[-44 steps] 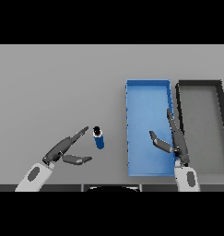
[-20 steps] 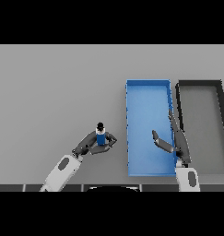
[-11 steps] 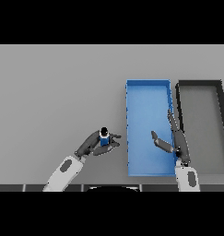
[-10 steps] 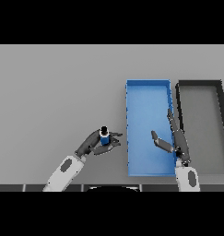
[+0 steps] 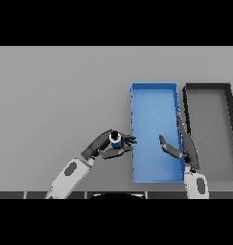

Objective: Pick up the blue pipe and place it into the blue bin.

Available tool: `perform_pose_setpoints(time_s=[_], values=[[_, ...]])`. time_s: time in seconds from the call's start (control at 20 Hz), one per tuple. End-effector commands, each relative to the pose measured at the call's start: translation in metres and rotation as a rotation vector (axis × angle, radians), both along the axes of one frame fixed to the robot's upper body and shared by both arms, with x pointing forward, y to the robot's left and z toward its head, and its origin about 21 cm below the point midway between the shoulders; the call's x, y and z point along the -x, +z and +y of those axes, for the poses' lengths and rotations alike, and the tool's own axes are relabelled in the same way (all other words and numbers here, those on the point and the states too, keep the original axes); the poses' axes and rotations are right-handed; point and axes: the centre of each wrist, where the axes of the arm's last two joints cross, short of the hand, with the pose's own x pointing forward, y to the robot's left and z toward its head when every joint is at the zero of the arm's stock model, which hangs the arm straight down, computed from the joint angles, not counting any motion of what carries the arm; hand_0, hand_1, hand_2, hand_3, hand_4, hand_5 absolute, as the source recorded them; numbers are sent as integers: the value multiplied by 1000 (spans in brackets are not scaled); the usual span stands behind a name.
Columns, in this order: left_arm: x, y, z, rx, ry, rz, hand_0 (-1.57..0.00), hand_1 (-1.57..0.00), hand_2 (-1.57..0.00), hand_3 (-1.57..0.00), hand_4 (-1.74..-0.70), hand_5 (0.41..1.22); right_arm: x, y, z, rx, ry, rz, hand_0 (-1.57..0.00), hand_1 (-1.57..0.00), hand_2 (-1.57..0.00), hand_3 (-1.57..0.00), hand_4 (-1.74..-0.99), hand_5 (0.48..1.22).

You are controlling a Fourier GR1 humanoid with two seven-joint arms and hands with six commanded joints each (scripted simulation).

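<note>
The dark left hand [image 5: 104, 146] curls round the short blue cylindrical pipe [image 5: 115, 139] beside the rectangular blue bin [image 5: 154, 86], while the right hand [image 5: 185, 146] hovers open-fingered over it.

Light falls evenly and softly across the grey desk [image 5: 60, 95], moderately bright, with no clear single source and no glare or hot spots on any surface. Shadows are faint: a slight darkening lies under the left hand [image 5: 106, 146] where it curls round the blue pipe [image 5: 115, 139], and the inner walls of the blue bin [image 5: 154, 93] and the dark bin [image 5: 206, 88] beside it are only a shade deeper than their floors. Edges stay straight out to the borders of the view, without bending.
</note>
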Motion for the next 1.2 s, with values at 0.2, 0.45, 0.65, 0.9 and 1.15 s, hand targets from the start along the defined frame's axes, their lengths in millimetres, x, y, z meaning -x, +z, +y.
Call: perform_pose_setpoints(time_s=[0.2, 0.45, 0.65, 0.9, 1.15], values=[[-1, 3, 1, -33, 4, 9, -1568, -1569, -1569, -1569, -1466, 1220, 26, -11, 11, -11, -71, -30, 1, 1, 1, 1, -1141, 643], [-3, 1, 0, -33, -2, 2, -1570, -1570, -1570, -1570, -1466, 1220, 105, -17, 58, -25, -404, -60, 1, 1, 1, 1, -1191, 642], [-4, 1, -2, -29, -21, -3, -1571, -1571, -1571, -1571, -1467, 1221, 114, 5, 64, -155, -346, -151, 1, -12, -67, 0, -1198, 641], [1, 1, -5, -35, -38, 11, -1571, -1571, -1571, -1571, -1467, 1221, 108, 40, 59, -241, -33, 7, 1, -18, -117, 0, -1228, 588], [0, 8, -6, -36, -32, 2, -1571, -1571, -1571, -1571, -1467, 1221, 75, 84, 73, -146, 185, 14, 1, -5, -90, 1, -1270, 558]])
